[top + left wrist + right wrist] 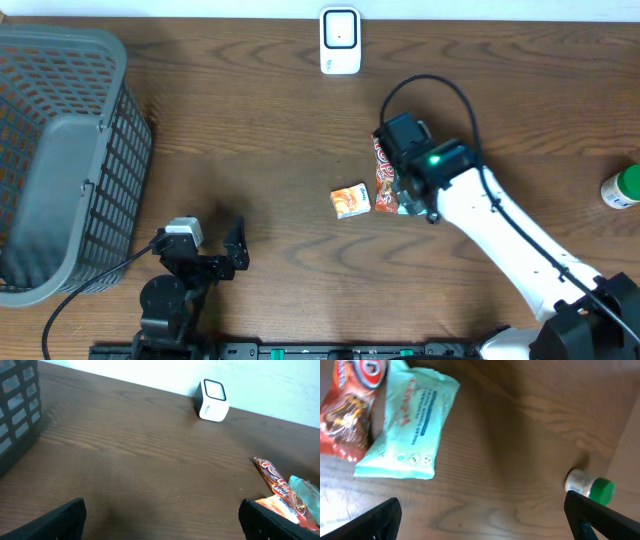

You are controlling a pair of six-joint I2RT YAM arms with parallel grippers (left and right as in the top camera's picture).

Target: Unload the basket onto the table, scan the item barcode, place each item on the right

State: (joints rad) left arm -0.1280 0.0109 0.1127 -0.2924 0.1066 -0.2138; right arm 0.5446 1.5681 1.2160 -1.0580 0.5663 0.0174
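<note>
Overhead: scanner (pixel 340 40) at top centre. Red snack packet (pixel 383 160) lies mid-frame, partly under the right arm (pixel 500 215).

Left wrist: left gripper (pixel 162 520) has fingers wide and empty.

Right wrist: right gripper (pixel 482 517) has fingers wide and empty. Wipes pack (pixel 410 425) lies upper left.

We judge this the approach step. Next we descend and close on one item.

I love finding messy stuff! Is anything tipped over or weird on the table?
Nothing looks tipped over: the green-capped bottle by the right edge of the table stands upright, all alone. The red snack packet and mint wipes pack lie crooked against each other. Nothing looks spilled or torn.
</note>
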